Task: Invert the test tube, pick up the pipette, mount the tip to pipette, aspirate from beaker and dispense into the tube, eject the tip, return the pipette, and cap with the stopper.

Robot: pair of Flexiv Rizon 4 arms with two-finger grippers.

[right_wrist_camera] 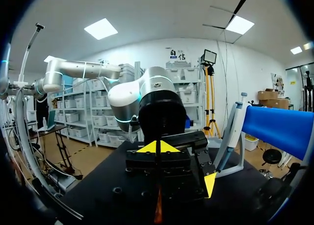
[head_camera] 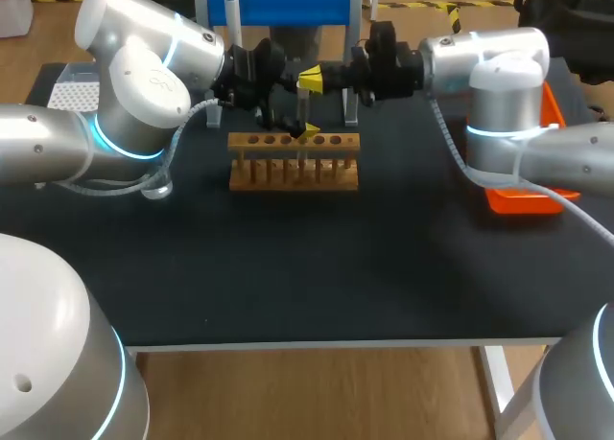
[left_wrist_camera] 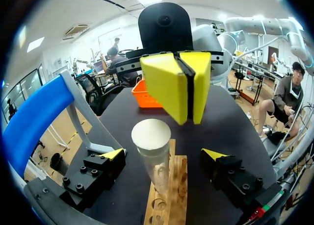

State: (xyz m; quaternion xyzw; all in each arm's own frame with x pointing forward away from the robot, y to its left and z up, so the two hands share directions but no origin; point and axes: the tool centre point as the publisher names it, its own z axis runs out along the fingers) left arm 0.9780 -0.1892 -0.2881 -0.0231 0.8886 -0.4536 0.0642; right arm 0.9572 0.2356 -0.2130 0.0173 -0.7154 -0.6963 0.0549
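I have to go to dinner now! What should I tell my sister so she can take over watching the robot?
Left gripper: open, one finger on each side of the test tube, not touching it.
Right gripper: shut on nothing, just over the tube.
The tube stands in the wooden rack. Its mouth is up, so the flip is done.
The pipette hangs on the blue stand.
Left to do: make sure the stopper on the tube is pressed in, then move the arms away.
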